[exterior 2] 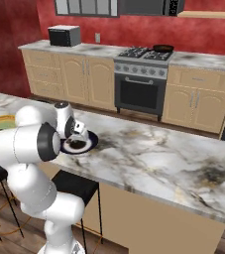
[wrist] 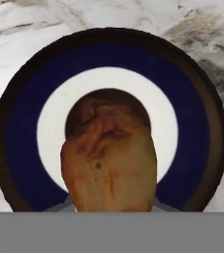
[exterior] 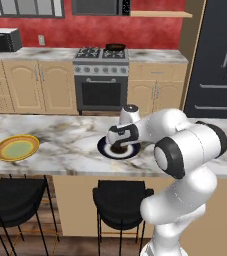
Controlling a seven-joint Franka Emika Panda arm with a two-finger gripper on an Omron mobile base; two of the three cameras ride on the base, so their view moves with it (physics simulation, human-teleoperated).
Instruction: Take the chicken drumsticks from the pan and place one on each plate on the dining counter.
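The gripper (exterior: 119,148) is closed on a chicken drumstick (wrist: 108,160), just above the centre of the dark-rimmed plate (wrist: 108,121); whether they touch I cannot tell; the dining counter (exterior 2: 153,156) lies free toward the picture's right; the yellow plate (exterior: 16,147) sits far left.

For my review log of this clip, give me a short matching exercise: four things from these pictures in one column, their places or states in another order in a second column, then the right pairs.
Things:
1. drumstick
2. yellow-rimmed plate
3. pan
4. gripper

Places or states:
A. on the stove at the back wall
B. shut on the meat, over the dark-rimmed plate
C. lying bare on the counter, apart from the arm
D. held above the dark brown centre of the dark-rimmed plate

Pairs: 1-D, 2-C, 3-A, 4-B
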